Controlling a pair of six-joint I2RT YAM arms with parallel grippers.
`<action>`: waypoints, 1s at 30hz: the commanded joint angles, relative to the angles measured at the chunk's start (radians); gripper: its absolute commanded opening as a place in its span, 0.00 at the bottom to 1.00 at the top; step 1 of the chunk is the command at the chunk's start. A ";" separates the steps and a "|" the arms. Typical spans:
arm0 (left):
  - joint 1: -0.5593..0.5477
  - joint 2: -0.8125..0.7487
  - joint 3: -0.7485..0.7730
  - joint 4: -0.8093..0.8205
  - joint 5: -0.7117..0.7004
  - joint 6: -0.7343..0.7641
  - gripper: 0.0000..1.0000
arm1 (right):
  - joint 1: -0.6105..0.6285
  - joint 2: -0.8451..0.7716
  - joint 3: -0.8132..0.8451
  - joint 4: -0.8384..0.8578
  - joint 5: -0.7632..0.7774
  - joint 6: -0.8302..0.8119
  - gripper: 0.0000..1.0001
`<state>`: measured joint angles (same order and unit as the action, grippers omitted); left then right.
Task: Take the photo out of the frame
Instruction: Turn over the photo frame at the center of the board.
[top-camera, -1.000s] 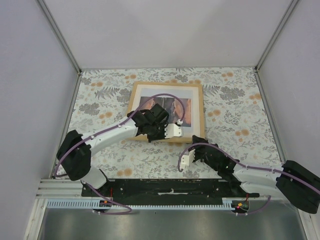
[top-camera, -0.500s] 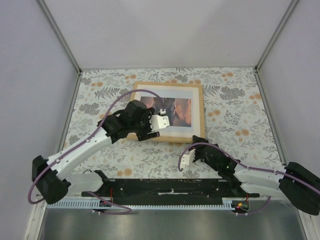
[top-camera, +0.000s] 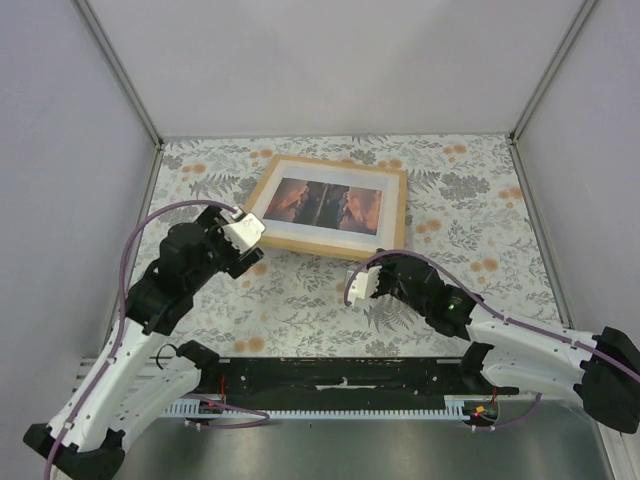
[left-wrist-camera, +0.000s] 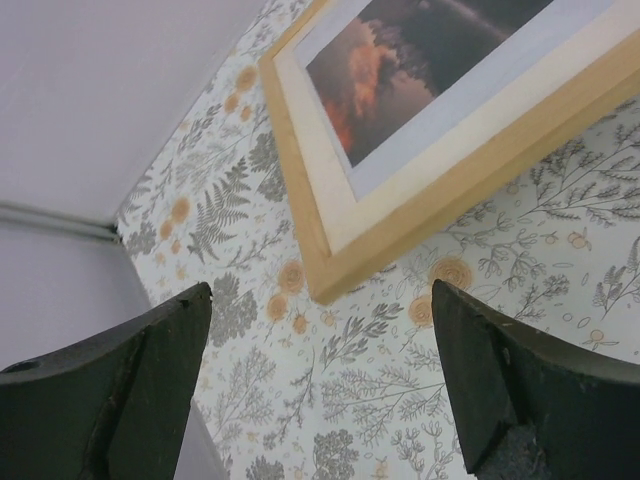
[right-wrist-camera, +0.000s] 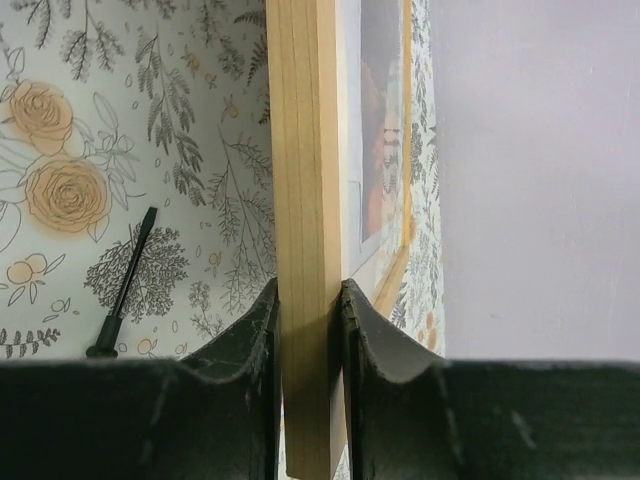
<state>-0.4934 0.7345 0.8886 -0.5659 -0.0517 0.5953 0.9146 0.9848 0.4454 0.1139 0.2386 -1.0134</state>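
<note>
A: What did we have in front of us, starting with the biggest thing?

B: The flower-patterned desk (top-camera: 500, 230), and on its far middle the frame (top-camera: 320, 246), face up. Inside the wooden rim we saw the cream mat (left-wrist-camera: 328, 172), and behind its window the photo (top-camera: 325, 203), sunset print showing. So the photo sat inside the frame, not yet taken out.

A: And our two arms?

B: Our right fingers (right-wrist-camera: 255, 350) were closed on the frame's near edge, with the wooden strip pinched between them. Our left fingers (left-wrist-camera: 120, 390) stood wide apart with nothing in them, hanging just beside the frame's near left corner and apart from it.

A: Was the edge lifted off the desk?

B: Yes; the wrist view showed one finger on either side of the strip, clear of the desk.

A: Which step was that, then?

B: We judged it an early one: getting hold of the frame so its brown back could be reached. The next move would call for tipping or turning it over without letting the thin edge slip, and the open left fingers looked placed to steady the corner.

A: Anything smaller?

B: A thin black screwdriver (right-wrist-camera: 120, 285) lay on the desk beside the frame.
</note>
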 joint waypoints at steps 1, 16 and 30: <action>0.064 -0.134 -0.068 0.055 -0.050 -0.080 0.97 | -0.023 -0.037 0.134 -0.086 0.031 0.148 0.00; 0.237 -0.337 -0.160 0.037 0.177 -0.181 0.97 | -0.173 -0.156 0.182 -0.198 -0.149 0.366 0.00; 0.262 -0.267 -0.117 0.035 0.289 -0.166 0.95 | -0.295 -0.106 0.343 -0.411 -0.260 0.432 0.00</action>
<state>-0.2417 0.4614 0.7330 -0.5591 0.1890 0.4568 0.6388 0.8581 0.7025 -0.2729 0.0238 -0.7464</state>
